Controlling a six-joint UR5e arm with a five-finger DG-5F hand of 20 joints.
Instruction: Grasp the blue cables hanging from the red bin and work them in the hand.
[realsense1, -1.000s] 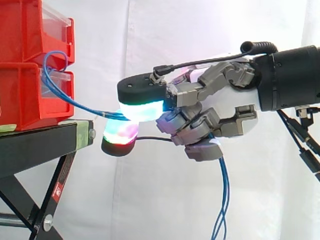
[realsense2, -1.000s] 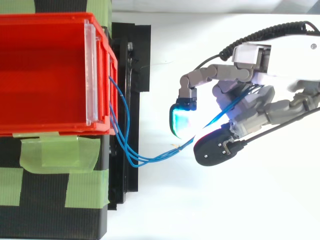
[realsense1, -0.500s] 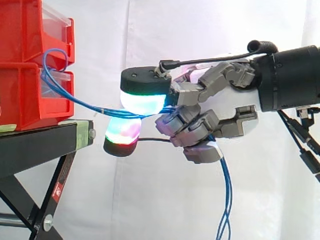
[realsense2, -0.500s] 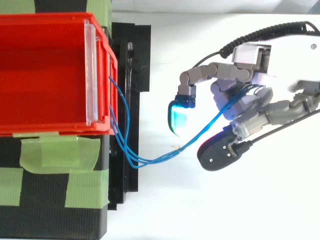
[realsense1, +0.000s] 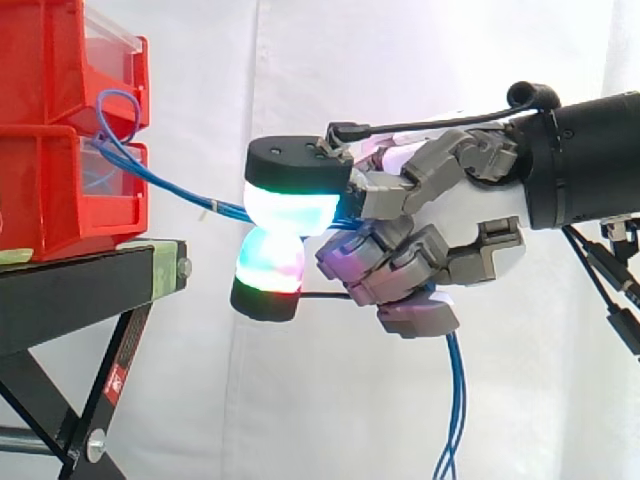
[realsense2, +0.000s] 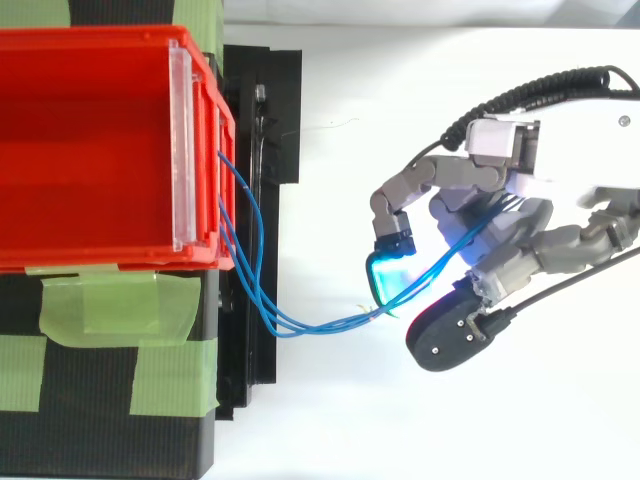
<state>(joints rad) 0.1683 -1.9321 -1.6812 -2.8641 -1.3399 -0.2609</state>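
Thin blue cables (realsense1: 165, 186) run from the front of the red bins (realsense1: 60, 130) rightwards into my hand (realsense1: 440, 225). They pass between two glowing fingertips (realsense1: 293, 205) that pinch them, go through the curled fingers and hang down below the palm as loose cable ends (realsense1: 455, 410). From above, the blue cables (realsense2: 300, 322) leave the red bin (realsense2: 90, 150) at its front lip, sag over the black stand (realsense2: 255, 200) and reach my hand (realsense2: 500, 240), where a cyan-lit fingertip (realsense2: 388, 275) presses on them.
The bins stand stacked on a black stand (realsense1: 80, 285) with green tape (realsense2: 120, 305) on its top. A white curtain (realsense1: 330, 70) hangs behind. Open space lies under my hand and to the right of the stand.
My hand has shifted a little to the right, away from the bin, drawing the cables tauter. The lower glowing fingertip moved right and slightly down, to sit beneath the upper one.
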